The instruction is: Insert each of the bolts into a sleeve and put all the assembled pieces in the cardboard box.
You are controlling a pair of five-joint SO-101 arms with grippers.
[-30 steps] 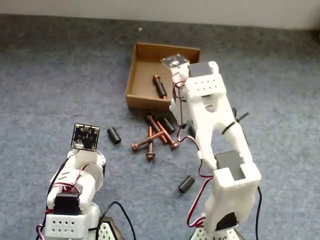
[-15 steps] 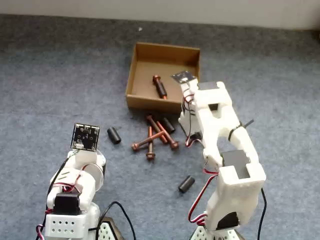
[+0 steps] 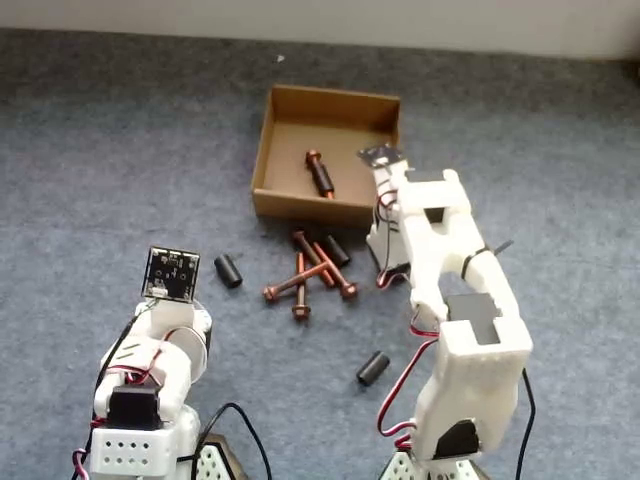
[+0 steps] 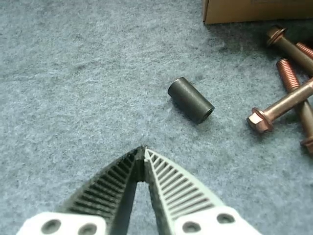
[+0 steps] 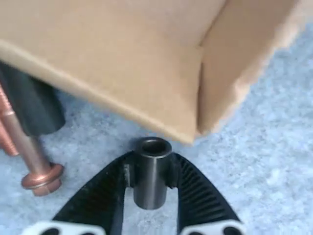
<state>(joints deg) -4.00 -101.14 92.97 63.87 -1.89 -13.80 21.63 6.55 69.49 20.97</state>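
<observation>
Right pincer (image 5: 151, 165) is clamped on a black sleeve (image 5: 150, 182). The sleeve stands upright with its bore open on top, just off the five o'clock corner of the cardboard box (image 3: 300, 203). One finished piece (image 3: 319, 173) already lies in the box. The loose bolts (image 3: 310, 268) lie crossed in a pile at six o'clock from the box. There's a spare sleeve (image 3: 228, 271) at nine o'clock from the pile, and another (image 3: 373, 368) well apart at five o'clock.

Left pincer (image 4: 143, 155) hangs over the carpet (image 4: 73, 73) with its tips pressed together and nothing between them. The nine o'clock sleeve lies near, ahead of it.

How will it handle? The sleeve looks light, stiff and smooth, so likely slippery. The hold across the barrel seems right, since it leaves the bore free. The bolts look hard and ready to roll. Best taken by the shank just under the head, with the threaded end left free to enter the sleeve.
</observation>
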